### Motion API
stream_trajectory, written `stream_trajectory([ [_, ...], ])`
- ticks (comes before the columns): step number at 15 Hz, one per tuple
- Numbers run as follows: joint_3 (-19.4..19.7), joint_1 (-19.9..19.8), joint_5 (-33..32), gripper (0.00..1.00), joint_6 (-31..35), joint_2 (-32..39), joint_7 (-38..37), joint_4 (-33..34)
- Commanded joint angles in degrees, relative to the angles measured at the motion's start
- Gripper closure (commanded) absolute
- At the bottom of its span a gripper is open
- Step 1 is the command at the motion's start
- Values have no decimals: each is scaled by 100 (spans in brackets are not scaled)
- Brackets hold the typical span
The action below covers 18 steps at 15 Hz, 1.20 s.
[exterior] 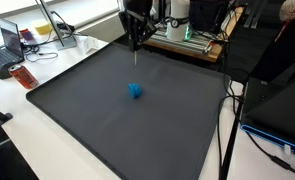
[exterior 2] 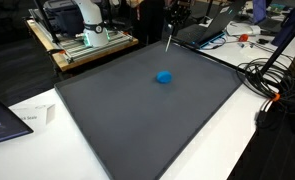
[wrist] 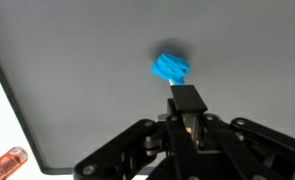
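A small crumpled blue object (exterior: 135, 91) (exterior 2: 164, 77) lies on a large dark grey mat (exterior: 97, 125) (exterior 2: 137, 125). In the wrist view the blue object (wrist: 170, 67) sits just beyond the fingertips. My gripper (exterior: 137, 36) (exterior 2: 171, 24) (wrist: 187, 112) hangs above the mat's far part, behind the blue object and well clear of it. It is shut on a thin rod-like tool (exterior: 137, 56) (exterior 2: 168, 42) that points down toward the mat. The tool's pale end (wrist: 187, 98) shows between the fingers; what kind of tool it is I cannot tell.
The mat covers a white table (exterior: 17, 120). A laptop (exterior: 2, 45) and a red-orange item (exterior: 24, 77) (wrist: 5, 160) lie off one mat edge. A wooden platform with equipment (exterior: 187, 40) (exterior 2: 87, 45) stands behind. Cables (exterior 2: 272, 80) (exterior: 232, 95) trail off another side.
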<state>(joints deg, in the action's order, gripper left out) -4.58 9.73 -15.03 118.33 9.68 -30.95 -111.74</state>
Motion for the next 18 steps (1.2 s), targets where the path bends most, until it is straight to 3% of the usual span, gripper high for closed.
stream_trajectory([
  [1, -26, 324, -506, 97, -576, 537, -612, 738],
  [4, -6, 632, -976, 97, -934, 884, -1009, 1194],
  [5, -15, 484, -684, 87, -620, 600, -757, 764],
  [12, 2, 626, -850, 87, -806, 847, -918, 1089],
  [13, 12, 674, -926, 97, -876, 936, -1003, 1206],
  [18, 71, 1073, -1603, 97, -1530, 1460, -1595, 1818],
])
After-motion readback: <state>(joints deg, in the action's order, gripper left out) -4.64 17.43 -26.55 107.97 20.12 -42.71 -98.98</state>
